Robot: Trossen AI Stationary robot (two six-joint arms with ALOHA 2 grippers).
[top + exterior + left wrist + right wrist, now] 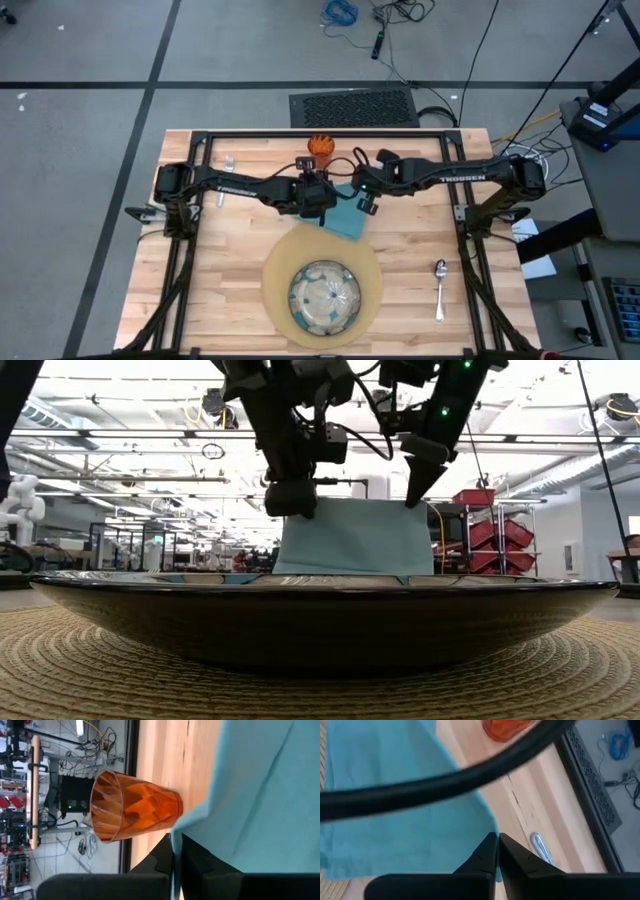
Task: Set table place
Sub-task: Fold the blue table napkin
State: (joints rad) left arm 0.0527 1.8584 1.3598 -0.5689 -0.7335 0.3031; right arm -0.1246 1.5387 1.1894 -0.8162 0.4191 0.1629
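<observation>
A teal napkin [355, 538] hangs spread between my two grippers above the table's middle, behind the blue-green dish [325, 297] on the round tan mat [275, 270]. My left gripper [292, 500] is shut on the napkin's upper left corner, and my right gripper [418, 485] is shut on its upper right corner. The dish rim [320, 582] hides the napkin's lower edge. The orange cup [320, 147] stands upright on the table near the far edge, just beyond the napkin [345, 215]. My left gripper pinches the napkin's edge at its upper left corner [174, 834] between its two fingers, slanting down from the table's left. The cloth hangs below the fingers. My right gripper pinches the upper right corner [490, 831] between its two fingers, slanting down from the table's right. The top edge [360, 501] runs nearly straight between the two holds.
A spoon [440, 285] lies on the wood to the right of the mat. A metal utensil [228, 165] lies near the far left, by the left arm's base. Bare wood shows on both sides of the mat. The black frame [320, 133] runs along the far edge.
</observation>
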